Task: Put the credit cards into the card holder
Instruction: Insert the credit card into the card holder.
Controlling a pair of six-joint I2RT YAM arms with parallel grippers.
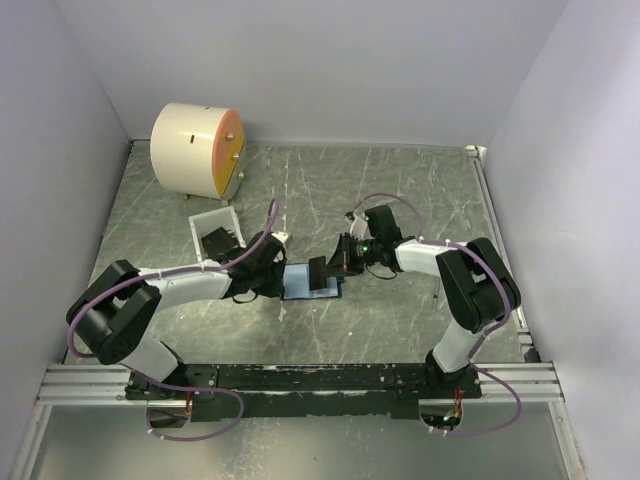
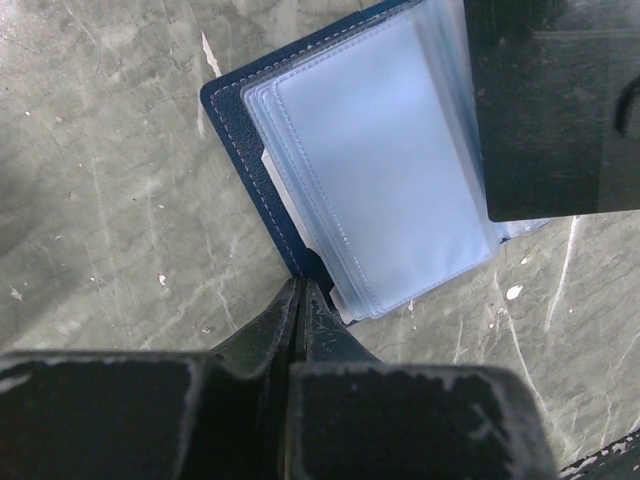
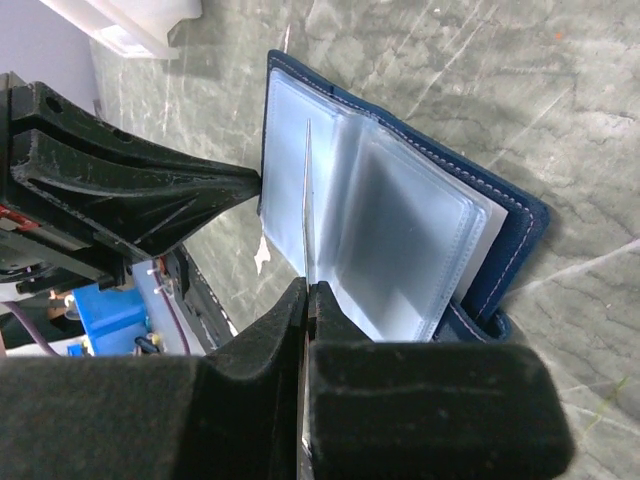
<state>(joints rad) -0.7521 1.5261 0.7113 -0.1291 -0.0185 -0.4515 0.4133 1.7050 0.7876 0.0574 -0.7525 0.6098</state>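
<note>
Two robot arms meet over an open card holder (image 2: 380,170) on a grey marbled table. The step in hand is inserting a card.

The right gripper (image 3: 307,290) is clenched on a dark credit card (image 2: 560,110). From its own wrist camera the card shows edge-on as a thin line rising straight out from the fingertips. It leans rather flat, broad face up, above the clear pockets, just ahead of the jaws.

The left gripper (image 2: 300,290) has its fingers pressed together, and their tips touch the holder's near navy corner. Whether they pinch a bit of the cover or only press on it cannot be told. The holder lies directly beyond these tips, fanned open.

The next move, as a judgement, calls for tipping the card flatter. Its leading edge must then find a pocket mouth while the left gripper steadies the case (the pockets look thin and floppy, so the edge could skid across them).

Counted:
- one card holder;
- one credit card in view, the dark one, with no orange-yellow card visible;
- one white tray (image 1: 205,222), beyond and to the left of the left gripper;
- one cream cylinder (image 1: 190,148), farther off still.
</note>
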